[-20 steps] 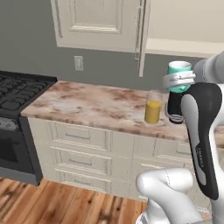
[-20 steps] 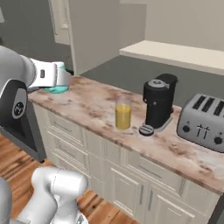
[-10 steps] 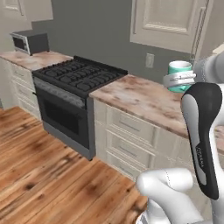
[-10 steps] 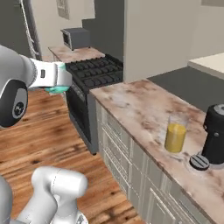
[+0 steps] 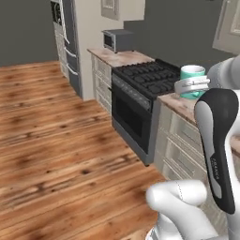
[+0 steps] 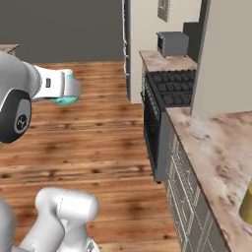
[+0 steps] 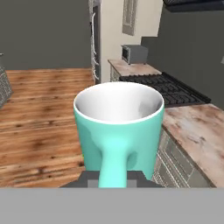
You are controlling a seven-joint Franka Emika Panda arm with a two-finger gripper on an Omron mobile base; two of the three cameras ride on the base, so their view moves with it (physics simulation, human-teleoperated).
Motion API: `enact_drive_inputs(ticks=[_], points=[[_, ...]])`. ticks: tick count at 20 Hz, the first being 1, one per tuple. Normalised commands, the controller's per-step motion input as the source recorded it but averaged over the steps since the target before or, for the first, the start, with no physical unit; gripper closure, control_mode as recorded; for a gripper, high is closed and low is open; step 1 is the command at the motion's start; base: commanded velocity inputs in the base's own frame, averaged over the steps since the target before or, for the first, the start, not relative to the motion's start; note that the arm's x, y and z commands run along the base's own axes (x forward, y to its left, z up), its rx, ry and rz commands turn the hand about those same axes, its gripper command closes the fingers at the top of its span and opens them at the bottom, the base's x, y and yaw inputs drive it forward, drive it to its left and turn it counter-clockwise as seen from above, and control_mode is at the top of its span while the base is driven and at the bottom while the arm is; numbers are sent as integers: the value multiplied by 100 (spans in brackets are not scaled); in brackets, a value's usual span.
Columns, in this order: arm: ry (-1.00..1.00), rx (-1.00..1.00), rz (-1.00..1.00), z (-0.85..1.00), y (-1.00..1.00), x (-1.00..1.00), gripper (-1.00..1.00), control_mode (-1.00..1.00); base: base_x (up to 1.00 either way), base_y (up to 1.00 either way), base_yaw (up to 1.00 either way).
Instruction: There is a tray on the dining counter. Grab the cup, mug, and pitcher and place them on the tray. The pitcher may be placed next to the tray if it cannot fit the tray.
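- The mug (image 7: 119, 127), light teal with a white inside, sits at the centre of the hand view, upright, its handle running straight down to the bottom middle of the frame. Its white interior looks empty.
- The gripper (image 7: 114, 178) is at the bottom centre of the hand view, just below the mug. Its fingers are drawn close and pinch the mug's handle, which passes down between the two dark blocks at the frame's lower edge.
- In the left base view the mug (image 5: 192, 80) shows at the upper right, held in the air by the white hand (image 5: 193, 85), in front of the stove and the marbled worktop (image 5: 183, 106).
- In the right base view the same mug (image 6: 64, 98) is at the left, upper half of the frame; only a teal sliver shows behind and under the white hand (image 6: 59, 84), over the wooden floor (image 6: 93, 142).
- The cup (image 6: 246, 206) shows as an orange-yellow sliver at the right edge of the right base view, low in the frame, standing on the marbled worktop (image 6: 216, 147). Orange-yellow liquid shows in it.
- A black stove (image 5: 140, 89) stands in the upper middle of the left base view, with a grey microwave (image 5: 117, 40) on the counter beyond it.
- In the hand view the stove (image 7: 170, 89) lies at the right and the microwave (image 7: 134, 54) sits above the mug's rim.
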Motion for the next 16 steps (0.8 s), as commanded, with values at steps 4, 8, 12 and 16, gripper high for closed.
enact_drive_inputs(ticks=[4,8,12,16], points=[[0,0,0,0,0,0,100,100,42,27,54],[0,0,0,0,0,0,100,100,94,38,25],[0,0,0,0,0,0,100,100,100,47,1],[0,0,0,0,0,0,100,100,100,55,0]])
